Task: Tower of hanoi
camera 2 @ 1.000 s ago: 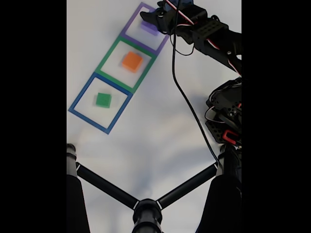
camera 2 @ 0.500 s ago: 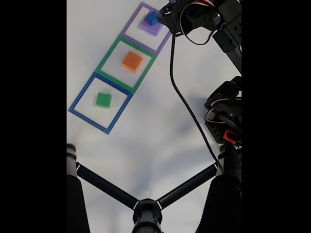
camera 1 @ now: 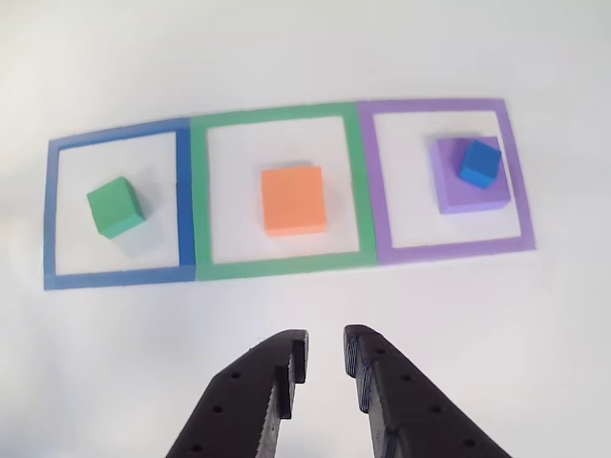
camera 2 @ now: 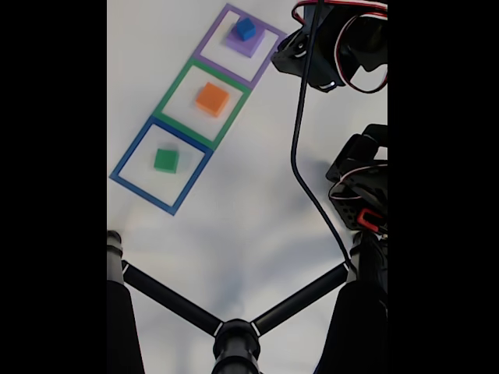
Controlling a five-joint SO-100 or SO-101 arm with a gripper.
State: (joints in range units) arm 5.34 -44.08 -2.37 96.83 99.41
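Note:
Three taped squares lie in a row on the white table. In the other view, a green cube [camera 1: 115, 206] sits in the blue square [camera 1: 50, 215] at the left. A flat orange block [camera 1: 294, 199] rests in the green square [camera 1: 280, 115]. In the purple square [camera 1: 516, 181] a small blue cube [camera 1: 479, 162] sits on a wider purple block [camera 1: 453, 189]. My gripper [camera 1: 325, 351] hangs open and empty in front of the green square, touching nothing. The fixed view shows the blue cube [camera 2: 245, 29], orange block [camera 2: 212, 99] and green cube [camera 2: 165, 160], with my arm [camera 2: 327, 47] right of the purple square.
A black tripod-like stand [camera 2: 234, 331] spreads across the bottom of the fixed view. A black cable [camera 2: 304, 171] trails down from the arm toward its base [camera 2: 362, 187] at the right edge. Bare white table lies between the squares and the stand.
A second ago the gripper was over the purple block. It has since left the blue cube on that block and drawn back to the right, away from the purple square.

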